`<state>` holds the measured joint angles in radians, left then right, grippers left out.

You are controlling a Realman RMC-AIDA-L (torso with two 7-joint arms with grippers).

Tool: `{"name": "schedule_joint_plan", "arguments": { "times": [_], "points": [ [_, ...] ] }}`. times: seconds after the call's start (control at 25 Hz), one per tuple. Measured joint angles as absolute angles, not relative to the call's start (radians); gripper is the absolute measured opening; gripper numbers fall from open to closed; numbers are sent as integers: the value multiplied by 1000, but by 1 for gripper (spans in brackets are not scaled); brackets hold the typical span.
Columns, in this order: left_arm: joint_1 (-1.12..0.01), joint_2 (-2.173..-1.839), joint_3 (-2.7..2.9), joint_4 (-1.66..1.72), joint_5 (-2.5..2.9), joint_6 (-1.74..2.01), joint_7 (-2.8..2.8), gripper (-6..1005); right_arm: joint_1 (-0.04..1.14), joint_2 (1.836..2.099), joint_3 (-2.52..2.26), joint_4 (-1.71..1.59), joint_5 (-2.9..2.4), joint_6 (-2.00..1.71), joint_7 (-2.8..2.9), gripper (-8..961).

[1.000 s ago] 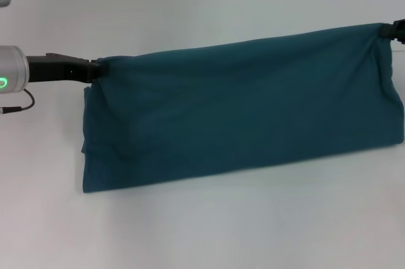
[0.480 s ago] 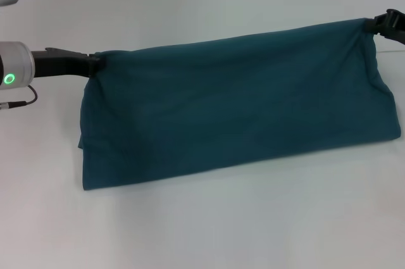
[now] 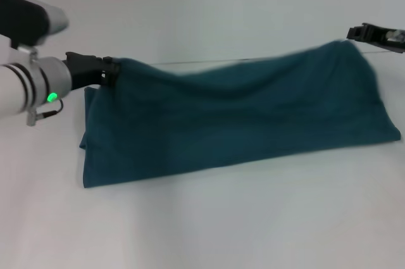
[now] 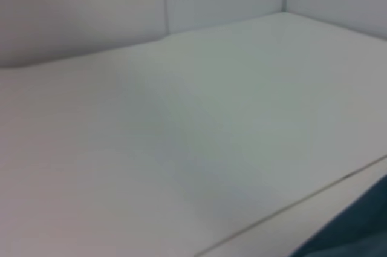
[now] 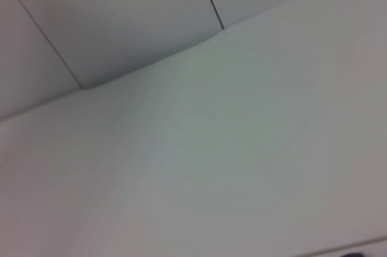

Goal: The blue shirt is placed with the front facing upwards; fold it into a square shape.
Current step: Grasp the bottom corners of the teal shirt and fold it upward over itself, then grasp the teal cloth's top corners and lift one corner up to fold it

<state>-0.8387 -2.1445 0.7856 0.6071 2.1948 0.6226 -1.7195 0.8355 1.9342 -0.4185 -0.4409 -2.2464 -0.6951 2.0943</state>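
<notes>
The blue shirt (image 3: 240,117) lies folded into a long band across the table, with no lettering showing. Its left top corner is lifted and pinched in my left gripper (image 3: 109,71), which is shut on the cloth. The shirt's upper edge sags in the middle and its right top corner is blurred. My right gripper (image 3: 355,31) hovers just above and behind that corner, apart from the cloth, its fingers spread and holding nothing. In the left wrist view only a dark corner of the blue shirt (image 4: 363,233) shows.
The white table (image 3: 202,231) stretches in front of the shirt. A thin seam (image 3: 190,62) runs across it behind the cloth. Both wrist views show white table and wall panels (image 5: 121,21).
The right gripper has let go of the shirt's right corner, which has dropped, and it has moved down and inward. The left arm has swung inward, still holding its corner; the top edge now sags.
</notes>
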Motion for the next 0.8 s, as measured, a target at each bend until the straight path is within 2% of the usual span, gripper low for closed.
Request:
{"name": "schedule_joint_plan", "arguments": {
  "times": [0.08, 0.2, 0.44, 0.52, 0.6, 0.72, 0.8],
  "points": [
    [-842, -2165, 807, 593, 2195, 547, -1695, 148, 847, 1960, -426, -440, -2246, -628, 2047, 212],
    [-854, -2166, 850, 560, 2191, 502, -1694, 184, 854, 1972, -434, -447, -2235, -593, 2027, 217],
    [-807, -2164, 845, 621, 2190, 502, -1728, 287, 834, 1971, -442, -503, -2210, -655, 2008, 470],
    [-780, -2162, 850, 656, 2195, 535, -1777, 321, 810, 1987, -442, -548, -2206, -699, 1981, 572],
    [-749, -2156, 851, 694, 2202, 611, -1870, 378, 772, 2024, -442, -607, -2171, -751, 1919, 674],
    [-711, -2126, 852, 748, 2217, 765, -2068, 497, 716, 2075, -444, -673, -2100, -803, 1837, 711],
    [-708, -2092, 853, 757, 2260, 859, -2215, 576, 683, 2086, -451, -684, -2055, -832, 1810, 735]
  ]
}}
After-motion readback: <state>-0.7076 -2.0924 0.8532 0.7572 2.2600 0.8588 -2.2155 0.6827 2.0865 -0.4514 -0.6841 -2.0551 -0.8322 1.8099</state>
